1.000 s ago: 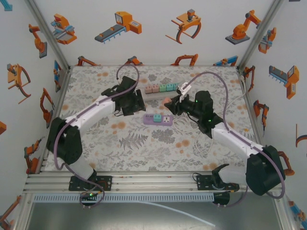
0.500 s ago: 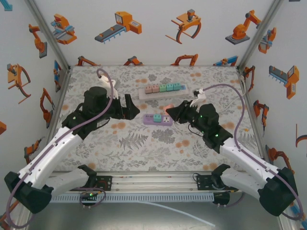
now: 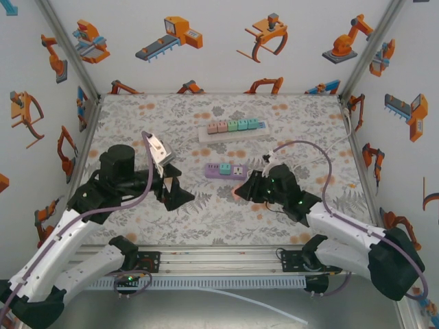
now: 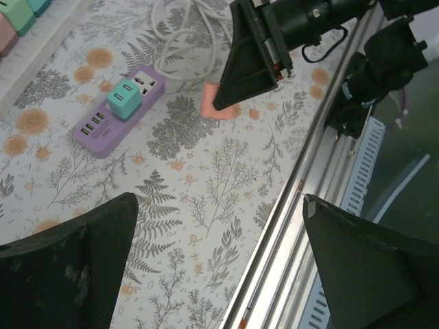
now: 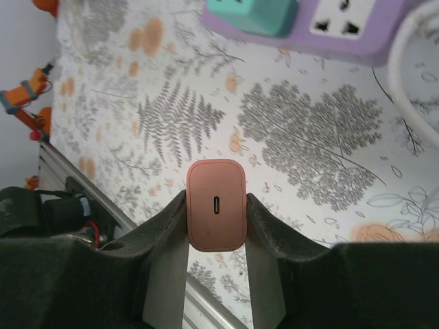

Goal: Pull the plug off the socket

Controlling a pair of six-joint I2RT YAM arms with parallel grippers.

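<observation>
The plug (image 5: 215, 207) is out: the right hand (image 5: 215, 196) is clamped on it, just near of the strip (image 3: 226, 170). Next move, probably: lower it and let go. Since earlier, the left hand (image 4: 219, 205), fingers now apart, has left the strip and pulled back near-left.

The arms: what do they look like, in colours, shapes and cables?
The left arm and the right arm have white links between black joints. A purple cable runs along each. The fingers are black and wedge-shaped. Small green lights glow on the right arm.
</observation>
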